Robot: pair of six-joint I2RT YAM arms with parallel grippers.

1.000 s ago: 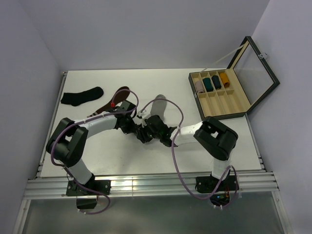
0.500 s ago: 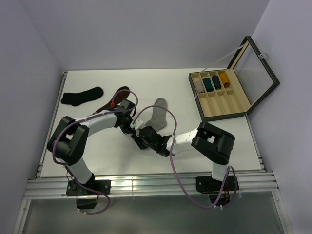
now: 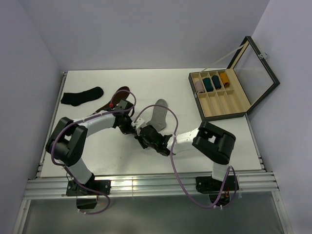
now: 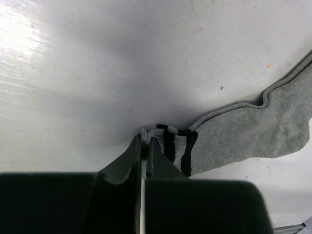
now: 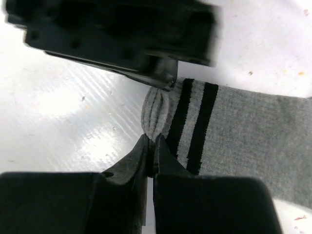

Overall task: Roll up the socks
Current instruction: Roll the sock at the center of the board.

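Observation:
A light grey sock [image 3: 158, 114] with two dark stripes on its cuff lies flat in the middle of the table, toe pointing away. My left gripper [image 4: 145, 141] is shut on the bunched edge of the cuff [image 4: 168, 139]. My right gripper [image 5: 152, 140] is shut on the cuff's other corner [image 5: 156, 114], just beside the stripes. In the top view the left gripper [image 3: 133, 127] and the right gripper [image 3: 143, 138] sit close together at the sock's near end. The left gripper [image 5: 122, 34] fills the top of the right wrist view.
A black sock [image 3: 82, 95] lies at the far left and a dark brown sock [image 3: 117, 95] is behind the left arm. An open wooden box [image 3: 227, 115] with several rolled socks [image 3: 210, 83] in its compartments stands at the right, lid raised.
My right gripper has shut on the sock's cuff; a second ago it stood open further right. The right arm slid left and nearer. The left gripper stayed shut on the cuff.

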